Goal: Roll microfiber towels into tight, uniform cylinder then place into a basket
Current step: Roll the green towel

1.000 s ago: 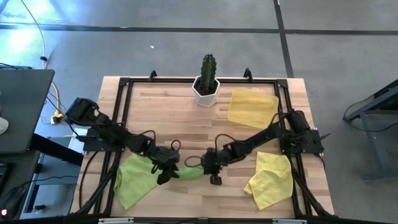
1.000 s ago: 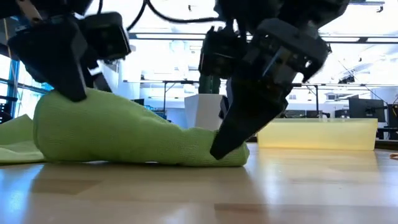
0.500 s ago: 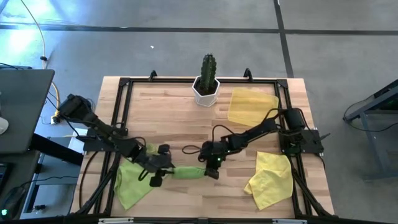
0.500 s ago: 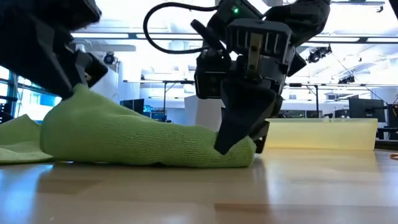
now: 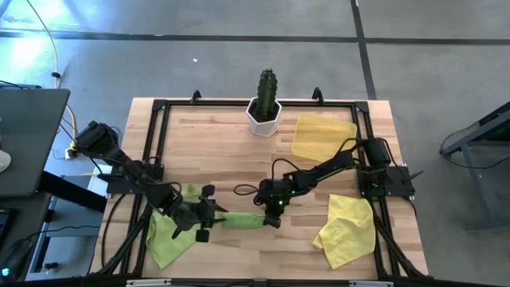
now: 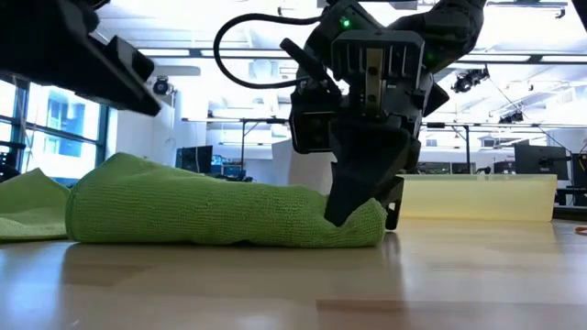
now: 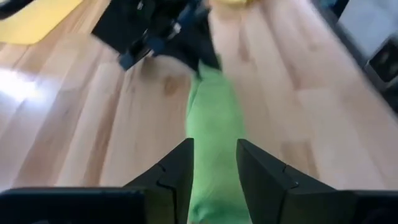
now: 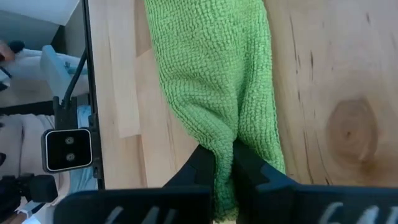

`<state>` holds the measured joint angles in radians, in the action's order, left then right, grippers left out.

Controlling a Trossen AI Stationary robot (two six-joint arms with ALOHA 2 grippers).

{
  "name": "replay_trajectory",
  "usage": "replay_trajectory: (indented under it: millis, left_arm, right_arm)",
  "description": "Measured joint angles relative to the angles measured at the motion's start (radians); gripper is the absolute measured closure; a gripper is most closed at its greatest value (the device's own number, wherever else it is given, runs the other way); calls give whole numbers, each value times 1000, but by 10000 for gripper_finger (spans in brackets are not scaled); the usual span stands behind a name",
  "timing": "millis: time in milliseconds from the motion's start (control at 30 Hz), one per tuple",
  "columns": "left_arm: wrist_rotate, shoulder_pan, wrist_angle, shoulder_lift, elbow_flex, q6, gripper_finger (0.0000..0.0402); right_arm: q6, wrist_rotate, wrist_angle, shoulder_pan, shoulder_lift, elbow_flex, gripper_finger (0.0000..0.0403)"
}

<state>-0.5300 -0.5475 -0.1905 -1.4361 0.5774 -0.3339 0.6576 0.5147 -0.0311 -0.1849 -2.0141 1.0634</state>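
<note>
Rolled lime-green towel (image 5: 231,220) lies lengthwise along the bench's front edge: right gripper (image 5: 272,217) pinches its end; left gripper (image 5: 204,222), fingers apart, hovers above the other.

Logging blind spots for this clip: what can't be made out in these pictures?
- Low view: the left tool is partly out of frame.
- Left wrist view: motion blur hides the green towel's weave.
- High view: the right tool covers the roll's end.
- Low view: the basket interior is hidden behind its wall.

A cactus (image 5: 267,85) stands in a white pot (image 5: 264,118).
</note>
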Motion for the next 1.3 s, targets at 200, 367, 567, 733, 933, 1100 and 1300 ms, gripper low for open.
replay_trajectory:
  millis: [200,367,567,733,933,1100,1300]
  left_arm:
    - [108,24,-160,-120,2,-48,254]
    - [-16,28,-78,-191,20,-81,217]
    - [226,34,-72,-275,62,-149,200]
    - [221,25,-65,-344,87,-153,199]
    - [137,25,78,-297,97,-155,199]
    - [232,24,303,-197,164,-246,199]
    - [210,16,480,-118,254,-278,199]
  right_arm:
    - [0,8,0,8,0,0,396]
    - [-1,7,0,8,0,0,389]
    - [-8,5,-1,8,0,0,388]
    - [-18,3,-1,9,0,0,387]
    - [-30,1,-3,10,0,1,387]
    - [-35,0,2,10,0,2,386]
    - [-37,0,0,10,0,2,386]
